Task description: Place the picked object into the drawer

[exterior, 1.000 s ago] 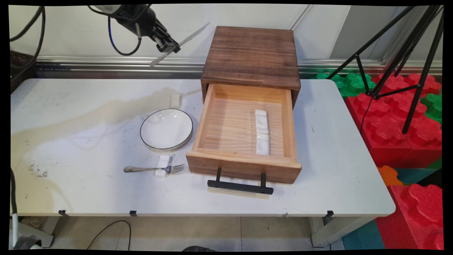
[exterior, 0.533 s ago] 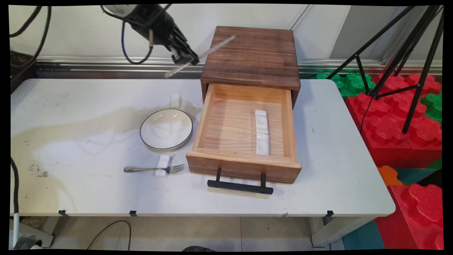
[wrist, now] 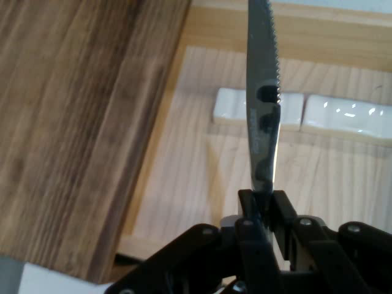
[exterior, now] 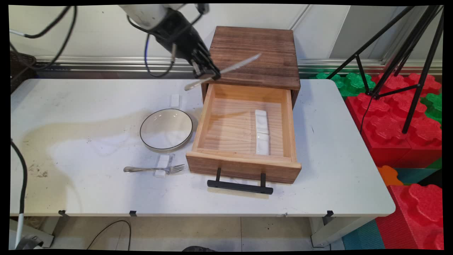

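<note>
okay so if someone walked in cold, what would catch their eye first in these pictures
Probably the gripper holding a serrated knife in the air, above the back left corner of the open wooden drawer. Two white rests lie end to end inside the drawer, and a plate sits just left of it.

white table [exterior: 336,148] (stained at left), pale wall [exterior: 81,32], black tripod [exterior: 407,53], red and green foam blocks [exterior: 400,131]

White table [exterior: 88,191] – plate [exterior: 166,129], fork [exterior: 152,169] across a white rest [exterior: 162,166], wooden drawer box [exterior: 252,56]
</note>
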Available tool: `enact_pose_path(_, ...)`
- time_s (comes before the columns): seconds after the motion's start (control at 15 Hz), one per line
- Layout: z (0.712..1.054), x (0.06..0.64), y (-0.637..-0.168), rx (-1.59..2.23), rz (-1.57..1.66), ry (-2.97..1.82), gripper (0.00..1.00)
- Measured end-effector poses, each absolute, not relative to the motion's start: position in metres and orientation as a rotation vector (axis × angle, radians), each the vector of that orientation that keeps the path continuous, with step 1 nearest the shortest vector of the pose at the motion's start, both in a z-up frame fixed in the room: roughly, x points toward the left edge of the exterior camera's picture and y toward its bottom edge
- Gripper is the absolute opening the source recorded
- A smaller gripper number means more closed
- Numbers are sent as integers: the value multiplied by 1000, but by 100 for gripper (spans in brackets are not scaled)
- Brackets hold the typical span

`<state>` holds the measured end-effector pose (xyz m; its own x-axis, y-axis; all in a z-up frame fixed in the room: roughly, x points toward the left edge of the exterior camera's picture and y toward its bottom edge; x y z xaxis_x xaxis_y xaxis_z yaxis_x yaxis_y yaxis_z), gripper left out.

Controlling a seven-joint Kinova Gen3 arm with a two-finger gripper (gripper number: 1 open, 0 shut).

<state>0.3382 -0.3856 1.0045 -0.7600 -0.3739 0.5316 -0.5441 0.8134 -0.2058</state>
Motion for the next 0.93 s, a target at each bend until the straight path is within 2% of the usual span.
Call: enact_pose_path(0.93,938,280,-443,516,411,-2550,0)
